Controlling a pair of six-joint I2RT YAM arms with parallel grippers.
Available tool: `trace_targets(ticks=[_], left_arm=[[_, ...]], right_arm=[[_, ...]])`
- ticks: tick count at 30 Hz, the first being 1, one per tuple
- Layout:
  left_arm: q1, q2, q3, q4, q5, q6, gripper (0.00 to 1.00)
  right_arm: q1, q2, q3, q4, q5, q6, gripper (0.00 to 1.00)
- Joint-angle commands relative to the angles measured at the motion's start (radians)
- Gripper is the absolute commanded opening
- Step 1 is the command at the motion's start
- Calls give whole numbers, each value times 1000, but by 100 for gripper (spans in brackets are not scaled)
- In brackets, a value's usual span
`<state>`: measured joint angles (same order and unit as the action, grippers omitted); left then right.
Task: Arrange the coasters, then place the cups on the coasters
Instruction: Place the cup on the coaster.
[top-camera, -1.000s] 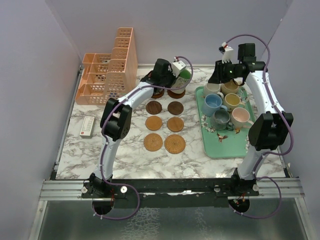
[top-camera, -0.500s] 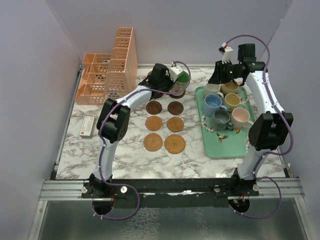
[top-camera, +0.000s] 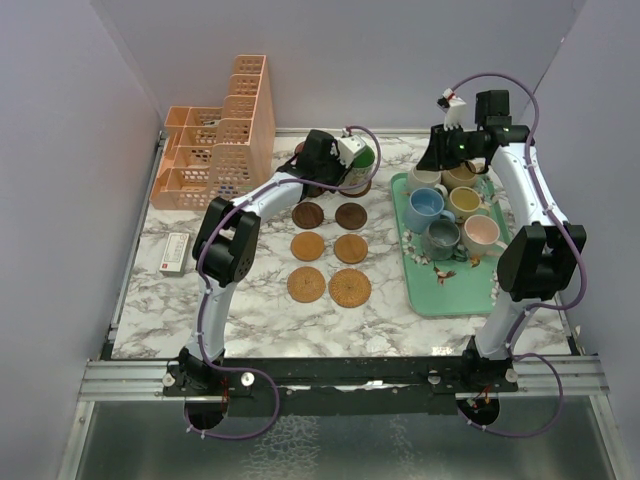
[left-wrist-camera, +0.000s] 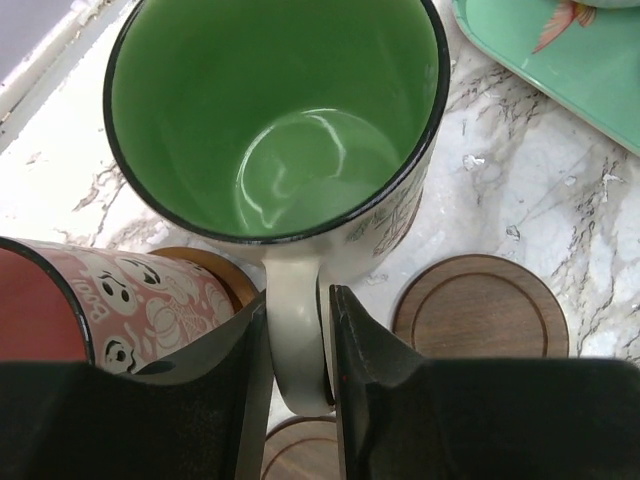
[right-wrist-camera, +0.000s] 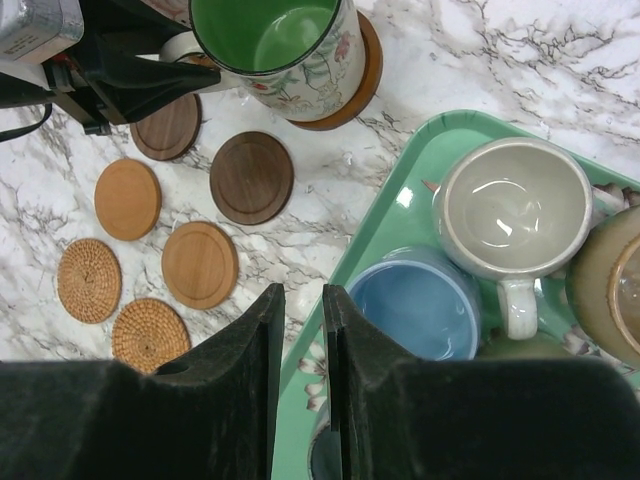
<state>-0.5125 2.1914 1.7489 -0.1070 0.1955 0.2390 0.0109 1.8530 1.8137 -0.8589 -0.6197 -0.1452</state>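
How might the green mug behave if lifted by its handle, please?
Glossy ceramic, so the green mug is probably rigid, heavyish and chip-prone. Held only at its handle by the left gripper, it may swing or slip. Standing tall on a coaster, it could tip if pushed sideways.

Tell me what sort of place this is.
Probably a robot test cell, not a home: plain walls box in a marble-look table, two arms are bolted to a metal rail, and mugs sit on a tray like props.
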Motion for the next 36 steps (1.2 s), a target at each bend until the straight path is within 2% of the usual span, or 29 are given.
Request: trace_targets(ticks=[1, 11, 15, 26, 35, 36], left_arm=[[-11, -56, -2, -11, 22, -8, 30], [-12, -47, 22, -63, 16, -2, 40], [-11, -38, 46, -95, 16, -1, 40], [-12, -5, 101, -122, 15, -11, 22], [-13, 14, 151, -124, -4, -44, 0], [-13, 18, 158, -123, -7, -47, 0]], right_arm=[[-8, -34, -10, 32, -26, -13, 22], [-8, -30, -11, 33, -28, -15, 22], [-8, -29, -16, 34, -29, -14, 22], [-8, -35, -25, 35, -27, -19, 22], [-8, -40, -36, 42, -25, -18, 22], [-8, -40, -36, 42, -26, -18, 22]])
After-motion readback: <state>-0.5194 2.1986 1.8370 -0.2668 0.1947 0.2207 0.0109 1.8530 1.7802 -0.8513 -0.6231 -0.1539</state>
